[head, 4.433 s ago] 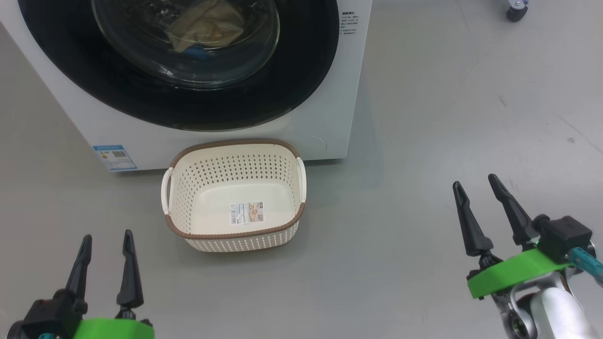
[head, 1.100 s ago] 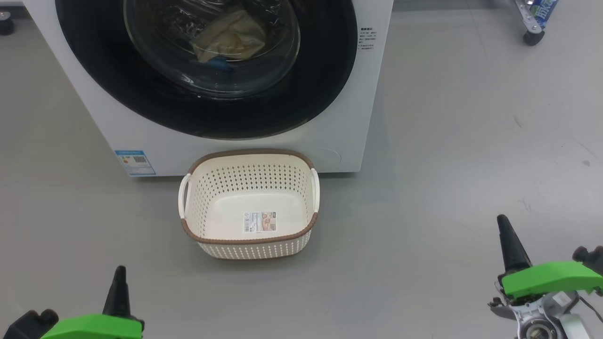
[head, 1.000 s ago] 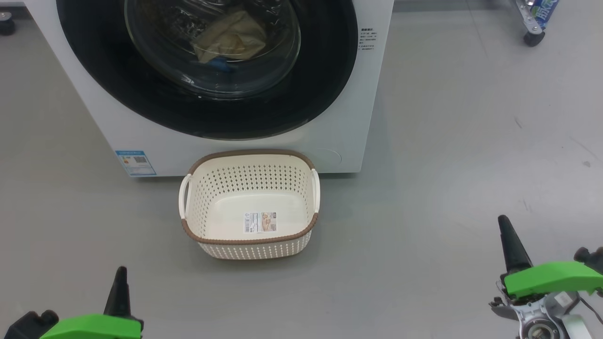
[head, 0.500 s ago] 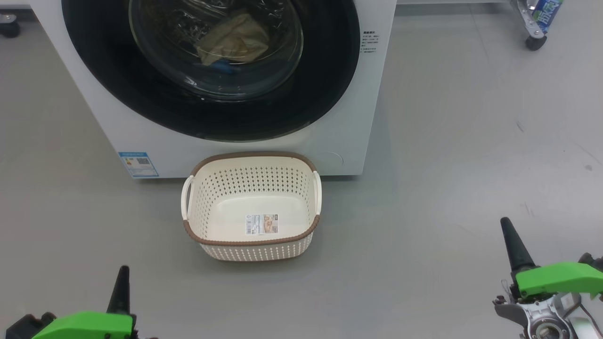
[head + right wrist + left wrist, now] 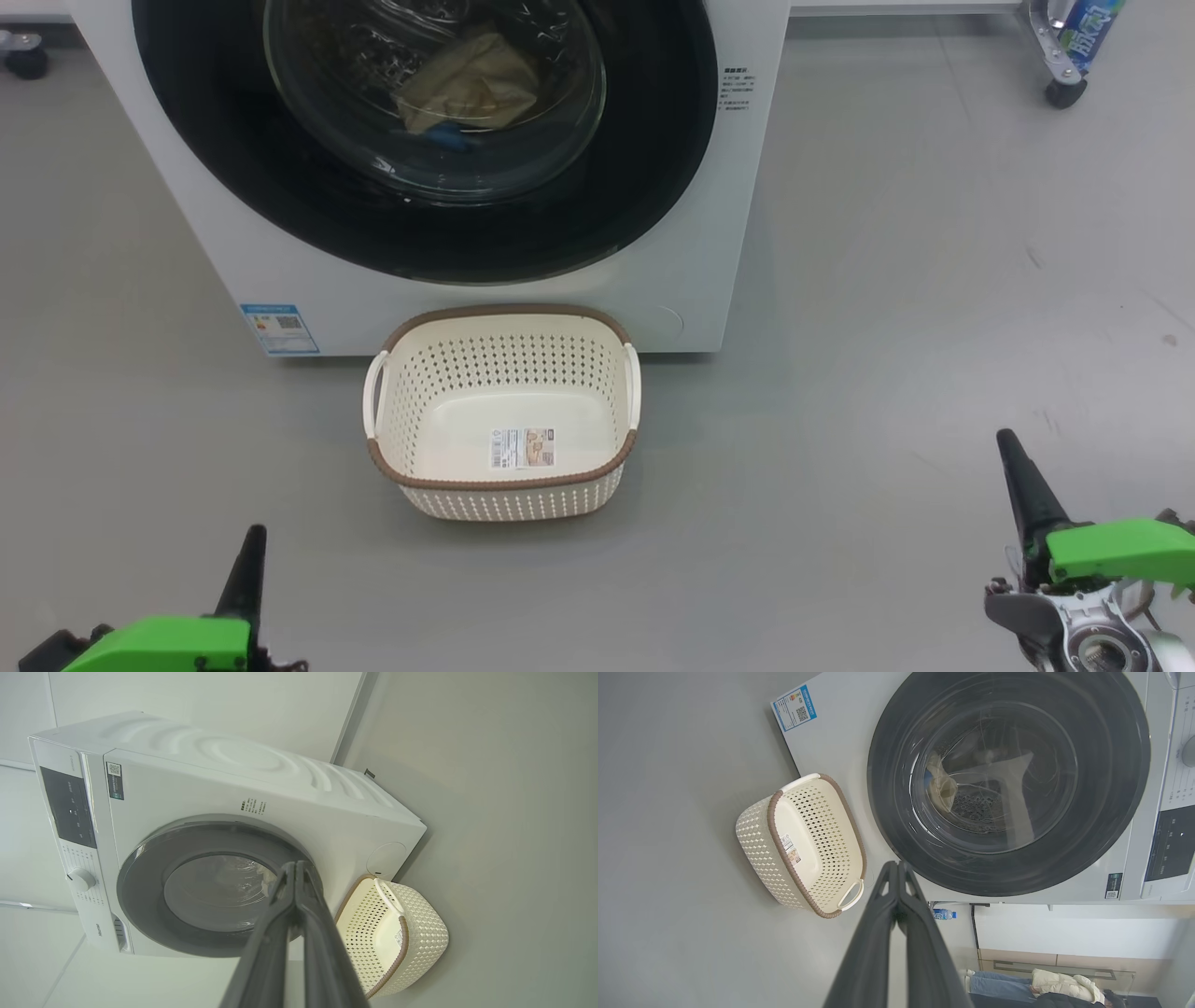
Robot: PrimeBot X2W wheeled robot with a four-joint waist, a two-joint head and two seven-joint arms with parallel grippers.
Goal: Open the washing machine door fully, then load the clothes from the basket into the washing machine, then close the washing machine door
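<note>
Both pairs of fingers, spread apart a few seconds ago, now press together, so the left gripper and the right gripper each show as one dark spike, lower in the head view. The head camera has shifted: the washing machine and basket sit lower there, and a bottle comes in at the top right

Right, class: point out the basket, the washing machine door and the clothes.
basket [image 5: 509, 504], head view, front wall.
washing machine door [image 5: 653, 168], head view, black rim, right side.
clothes [image 5: 471, 84], head view, cream fabric behind the glass.
</note>
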